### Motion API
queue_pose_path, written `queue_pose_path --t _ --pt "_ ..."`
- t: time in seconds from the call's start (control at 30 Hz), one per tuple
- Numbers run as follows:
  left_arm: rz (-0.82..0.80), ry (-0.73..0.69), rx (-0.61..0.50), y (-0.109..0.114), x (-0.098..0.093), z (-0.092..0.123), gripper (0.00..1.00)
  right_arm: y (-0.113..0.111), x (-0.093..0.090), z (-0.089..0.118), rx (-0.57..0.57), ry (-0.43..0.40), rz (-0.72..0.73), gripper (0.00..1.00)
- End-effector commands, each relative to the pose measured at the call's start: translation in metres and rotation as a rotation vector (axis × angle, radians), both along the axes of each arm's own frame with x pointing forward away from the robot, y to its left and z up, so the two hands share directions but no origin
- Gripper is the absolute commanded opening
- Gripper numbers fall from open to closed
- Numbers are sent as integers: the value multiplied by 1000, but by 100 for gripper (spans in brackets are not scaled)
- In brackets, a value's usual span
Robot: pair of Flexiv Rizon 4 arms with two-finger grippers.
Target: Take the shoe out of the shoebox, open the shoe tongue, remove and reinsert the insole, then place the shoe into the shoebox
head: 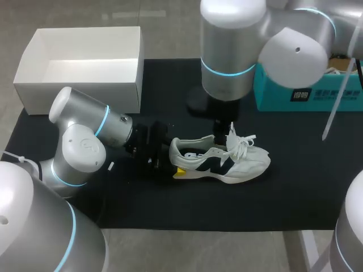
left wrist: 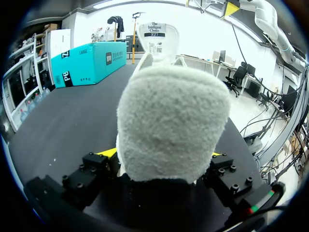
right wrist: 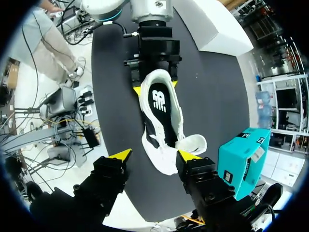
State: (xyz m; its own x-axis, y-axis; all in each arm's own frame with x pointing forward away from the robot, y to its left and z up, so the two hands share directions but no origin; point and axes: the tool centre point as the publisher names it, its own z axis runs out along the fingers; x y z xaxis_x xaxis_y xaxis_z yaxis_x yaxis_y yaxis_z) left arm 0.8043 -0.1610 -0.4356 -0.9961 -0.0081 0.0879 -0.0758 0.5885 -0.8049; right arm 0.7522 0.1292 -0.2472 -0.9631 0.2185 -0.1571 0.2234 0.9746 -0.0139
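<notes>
A white and black sneaker (head: 227, 160) lies on its side-sole on the black mat, toe pointing right, laces loose. My left gripper (head: 170, 162) holds its heel. In the left wrist view the fuzzy grey heel (left wrist: 171, 125) fills the space between the two fingers (left wrist: 163, 154), touching both. My right gripper (right wrist: 153, 154) hangs open above the middle of the shoe, and the white tongue (right wrist: 193, 143) is folded out beside one fingertip. The black insole (right wrist: 159, 104) shows inside the shoe. In the head view the right gripper shows below its arm. The white shoebox (head: 85, 85) stands open at the back left.
A teal carton (head: 309, 93) stands at the back right of the mat, close behind my right arm. The black mat (head: 170, 204) has bare room in front of the shoe. The right arm's large body (head: 229, 51) hangs over the middle back.
</notes>
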Motion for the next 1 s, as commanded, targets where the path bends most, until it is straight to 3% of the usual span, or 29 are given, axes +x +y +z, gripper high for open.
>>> queue_pose_path --t 0.03,0.13,0.5,0.63,1.0 --pt "-2 1 3 2 2 -3 0 8 15 -14 23 19 25 0" --pt "-2 1 3 2 2 -3 0 14 25 -22 -18 57 25 0" --pt "-2 1 3 2 2 -3 0 14 25 -22 -18 57 25 0" --pt "-2 1 3 2 2 -3 0 7 30 -40 -3 36 14 0" --pt "-2 1 3 2 2 -3 0 19 59 -77 17 -5 80 0"
